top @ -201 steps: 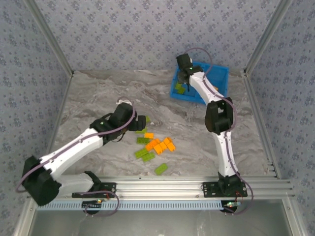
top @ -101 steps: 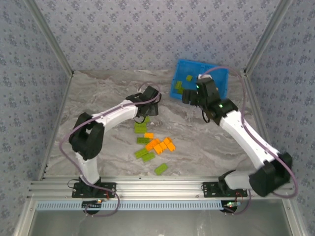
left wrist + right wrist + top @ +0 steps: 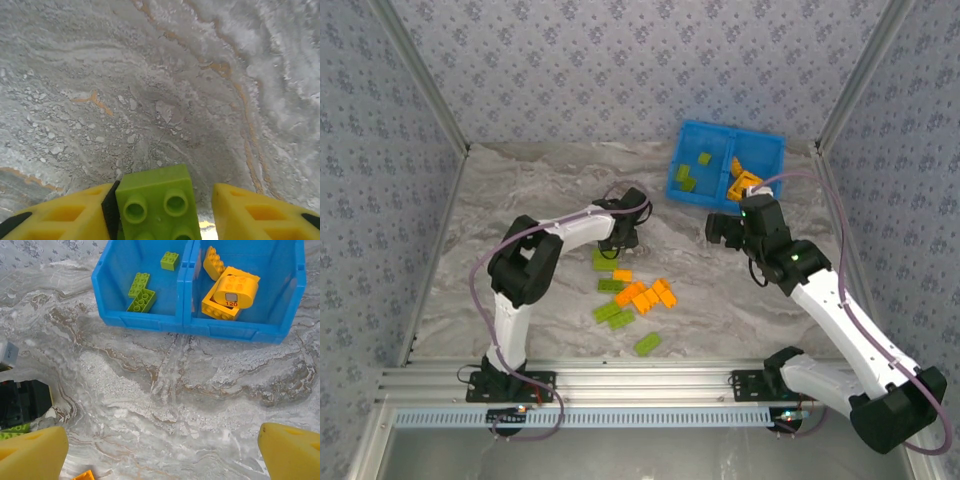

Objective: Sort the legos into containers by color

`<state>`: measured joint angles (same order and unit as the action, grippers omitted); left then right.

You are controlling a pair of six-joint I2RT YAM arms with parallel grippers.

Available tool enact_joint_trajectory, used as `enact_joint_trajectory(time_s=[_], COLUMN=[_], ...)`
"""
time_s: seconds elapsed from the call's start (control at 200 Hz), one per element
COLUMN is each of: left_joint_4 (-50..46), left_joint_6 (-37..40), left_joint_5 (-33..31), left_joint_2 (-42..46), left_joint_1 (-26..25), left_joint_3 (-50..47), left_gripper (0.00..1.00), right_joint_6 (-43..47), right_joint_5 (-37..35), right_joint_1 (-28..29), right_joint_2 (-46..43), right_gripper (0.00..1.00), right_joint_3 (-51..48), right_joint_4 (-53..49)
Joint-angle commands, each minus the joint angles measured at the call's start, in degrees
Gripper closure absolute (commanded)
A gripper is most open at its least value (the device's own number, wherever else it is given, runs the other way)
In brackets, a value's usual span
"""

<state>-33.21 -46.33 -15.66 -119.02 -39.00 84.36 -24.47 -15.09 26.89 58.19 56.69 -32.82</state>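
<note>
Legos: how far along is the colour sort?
Done: three green bricks in one compartment of the tray, a few orange pieces in the other. In hand: left gripper straddles a green brick, gap on one side; right gripper open, empty. Left: a mixed cluster on the table.

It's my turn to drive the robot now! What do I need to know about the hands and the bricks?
Left gripper: jaws around a green brick, gap on one side, not clamped.
Right gripper: open, empty, near the blue tray.
Done: three green bricks in one compartment, orange pieces in the other.
To do: sort the mixed green and orange pile on the table.
</note>
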Motion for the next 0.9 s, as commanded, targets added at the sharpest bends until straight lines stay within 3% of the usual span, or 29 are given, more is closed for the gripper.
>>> enact_joint_trajectory(time_s=[0.0, 0.14, 0.365, 0.67, 0.894], left_joint_4=[-1.1, -2.2, -3.9, 1.7, 10.6], left_joint_6=[-0.5, 1.0, 10.3, 30.7, 36.8], left_joint_5=[0.4, 0.2, -4.0, -1.6, 1.0], left_joint_2=[-0.6, 3.1, 6.2, -15.9, -27.9], left_joint_1=[0.1, -0.3, -5.7, -8.0, -6.4], left_joint_3=[1.1, 2.2, 18.2, 54.8, 67.0], left_gripper=[0.65, 0.77, 0.77, 0.8, 0.78], right_joint_6=[-1.5, -2.1, -5.6, -9.2, -9.0], right_joint_5=[0.8, 0.5, -2.2, -2.9, -3.8], right_joint_1=[0.3, 0.7, 3.3, 4.6, 4.8], right_joint_2=[-0.1, -0.2, -3.0, -7.8, -11.1], right_gripper=[0.0, 0.0, 0.0, 0.0, 0.0], right_joint_3=[0.0, 1.1, 0.5, -1.9, -2.9], right_joint_4=[-1.0, -1.4, -2.9, -4.7, -7.1])
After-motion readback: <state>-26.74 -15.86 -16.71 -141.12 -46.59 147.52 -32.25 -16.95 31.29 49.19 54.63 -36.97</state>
